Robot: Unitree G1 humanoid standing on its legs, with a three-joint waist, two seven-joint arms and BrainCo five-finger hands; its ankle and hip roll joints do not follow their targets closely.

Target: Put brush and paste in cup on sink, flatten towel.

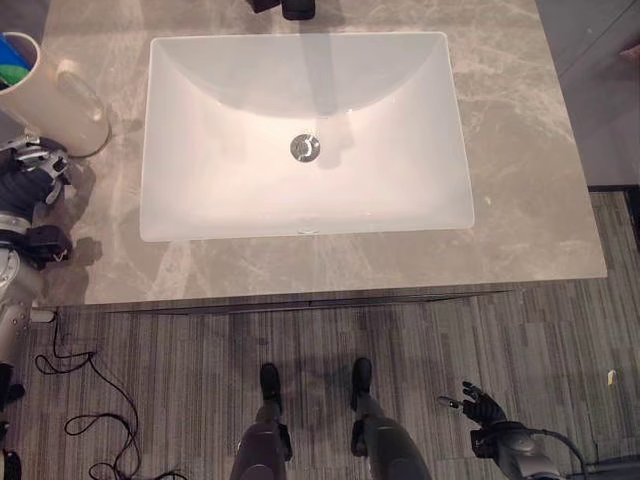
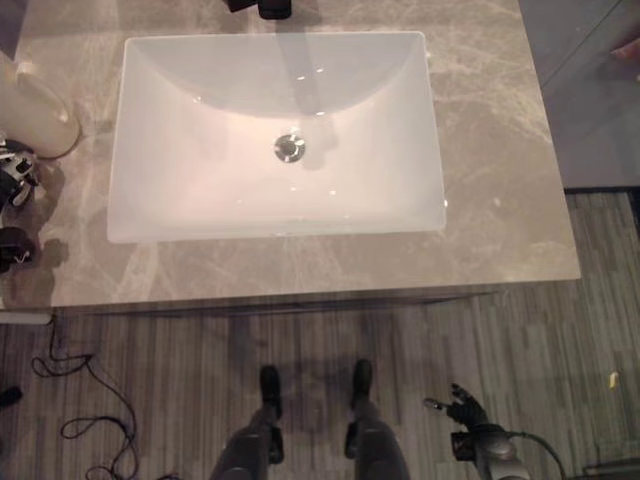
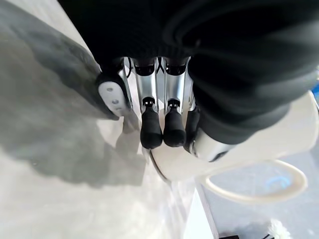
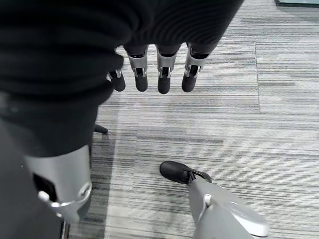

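Left eye view: the cup (image 1: 50, 100) stands at the upper left of the desk (image 1: 520, 200), beside the sink (image 1: 305, 140); the left hand (image 1: 35, 165) sits just below it. Lower right, the right hand (image 1: 485, 408) hangs over the floor (image 1: 180, 350).

Left wrist view: the curled fingers (image 3: 151, 130) rest by the cup, grasping nothing.

Right wrist view: the fingers (image 4: 163, 82) hang relaxed, empty.

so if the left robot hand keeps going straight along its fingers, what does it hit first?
Likely the cream ceramic cup: the left robot hand has its dark fingertips right at the cup's wall. Depth is unclear.
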